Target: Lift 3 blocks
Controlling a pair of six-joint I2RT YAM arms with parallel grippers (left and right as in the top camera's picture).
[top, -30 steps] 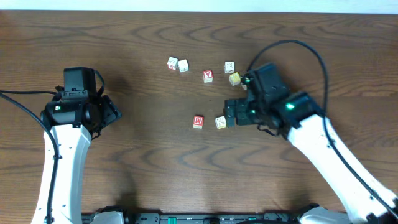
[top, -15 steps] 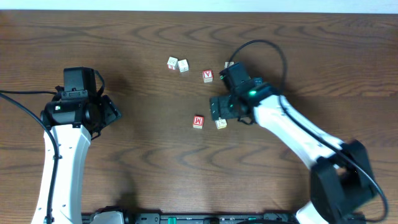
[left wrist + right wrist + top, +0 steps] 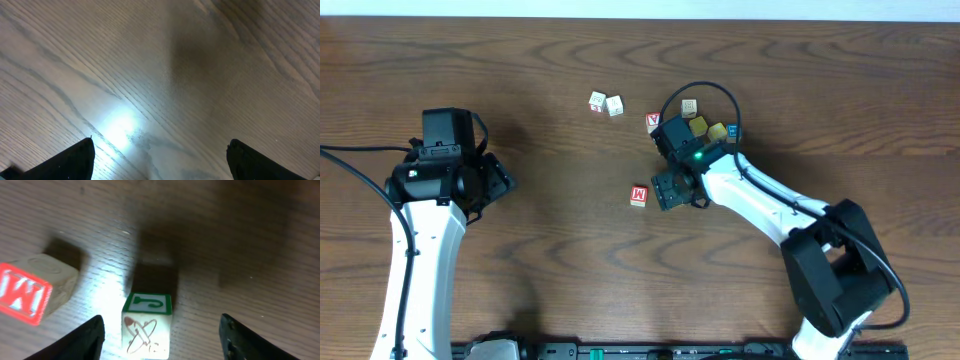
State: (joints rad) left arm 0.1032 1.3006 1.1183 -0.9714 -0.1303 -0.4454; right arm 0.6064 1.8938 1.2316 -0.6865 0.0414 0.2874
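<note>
I take the red-faced wooden cube with a white M [image 3: 639, 195] as my landmark; it lies on the dark brown wood-grain table [image 3: 520, 60]. Just beside it, on the side toward the right arm, sits the pale wooden cube with green on one face. The two are near each other but apart. From overhead I cannot see the pale one, because the right gripper [image 3: 162, 320] hangs straight over it. On the right wrist camera its fingers [image 3: 85, 340] stand spread on either side of that cube, with table showing in both gaps, so it pinches nothing.

Farther up the table from the M cube I count seven more cubes. Nearest is a red-faced cube with a V [image 3: 652, 120], partly covered by the right arm's wrist. Beyond that is a tight cluster of four: the pale cream cube [image 3: 689, 106], a yellowish cube [image 3: 698, 126], a second yellowish cube [image 3: 717, 131] and a blue-faced cube [image 3: 732, 130]. A black cable [image 3: 700, 85] loops over this cluster. Up and toward the left arm, a white-and-red cube [image 3: 597, 101] and a pale cube [image 3: 615, 105] sit side by side; they are too small for me to tell whether they touch. That makes nine cubes.

The left gripper [image 3: 161, 145] hangs well apart from the M cube, its jaws spread wide over bare table.
</note>
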